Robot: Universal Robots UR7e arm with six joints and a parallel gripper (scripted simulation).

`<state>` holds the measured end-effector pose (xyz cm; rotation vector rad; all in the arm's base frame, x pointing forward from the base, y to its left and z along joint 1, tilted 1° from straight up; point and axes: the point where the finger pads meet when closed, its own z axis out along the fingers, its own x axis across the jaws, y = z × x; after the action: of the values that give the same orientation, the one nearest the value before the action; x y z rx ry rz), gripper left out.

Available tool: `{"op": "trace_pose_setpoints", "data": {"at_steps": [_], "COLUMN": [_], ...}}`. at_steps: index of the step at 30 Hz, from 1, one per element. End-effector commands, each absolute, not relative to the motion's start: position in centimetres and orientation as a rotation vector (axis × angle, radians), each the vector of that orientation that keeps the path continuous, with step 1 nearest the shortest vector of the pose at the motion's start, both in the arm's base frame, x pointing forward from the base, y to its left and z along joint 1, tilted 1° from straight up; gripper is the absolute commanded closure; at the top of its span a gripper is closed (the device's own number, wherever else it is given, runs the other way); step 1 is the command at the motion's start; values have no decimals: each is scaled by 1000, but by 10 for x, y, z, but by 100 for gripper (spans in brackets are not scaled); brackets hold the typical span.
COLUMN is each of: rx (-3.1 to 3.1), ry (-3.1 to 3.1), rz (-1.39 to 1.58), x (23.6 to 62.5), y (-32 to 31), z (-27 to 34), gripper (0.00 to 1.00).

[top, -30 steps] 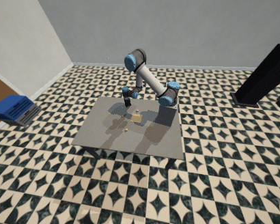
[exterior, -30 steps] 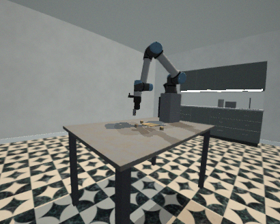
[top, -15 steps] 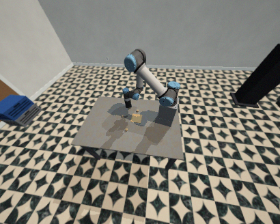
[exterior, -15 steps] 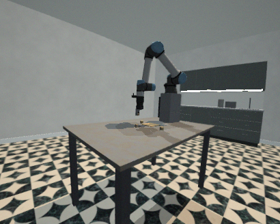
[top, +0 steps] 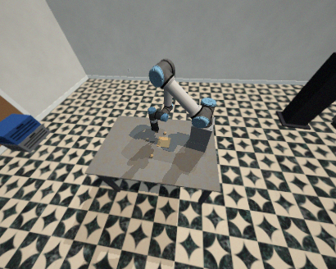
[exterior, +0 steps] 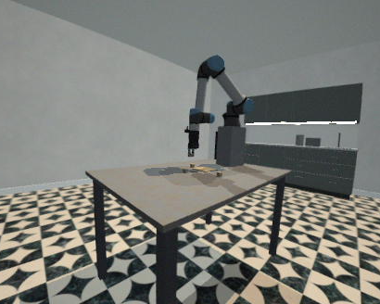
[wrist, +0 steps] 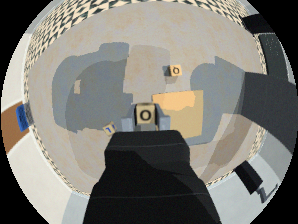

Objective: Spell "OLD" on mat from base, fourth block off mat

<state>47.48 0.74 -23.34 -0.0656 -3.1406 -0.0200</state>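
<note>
My gripper [top: 155, 129] [exterior: 191, 153] [wrist: 145, 110] is shut on a wooden block [wrist: 145, 114] whose top face reads O, and holds it above the table, off the mat in the top and exterior views. The yellow mat [top: 165, 143] [exterior: 205, 170] [wrist: 195, 120] lies flat. A block [top: 165, 133] [exterior: 192, 165] [wrist: 175, 70] with a round letter, O or D, lies on the table beyond the mat. A block [top: 147, 139] [exterior: 184, 171] [wrist: 109, 129] with an L-like tilted letter lies left of the mat. A further block [top: 152, 155] [exterior: 220, 174] lies nearer the top camera, its letter unreadable.
The grey table [top: 112, 160] [exterior: 141, 190] carries the mat and the loose blocks. The robot's pedestal [top: 200, 139] [exterior: 231, 145] stands at the table's right side in the top view. Arm shadows fall across the table and around the mat.
</note>
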Motion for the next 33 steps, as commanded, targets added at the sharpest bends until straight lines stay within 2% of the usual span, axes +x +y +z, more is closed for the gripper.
{"op": "trace_pose_setpoints", "data": {"at_steps": [1,33], "rx": [-284,-1390], "ry": [-3129,-2812], "rz": [-20,-19], "x": [465,410], "y": [16,67], "z": [-232,-226], "gripper": [51,51]}}
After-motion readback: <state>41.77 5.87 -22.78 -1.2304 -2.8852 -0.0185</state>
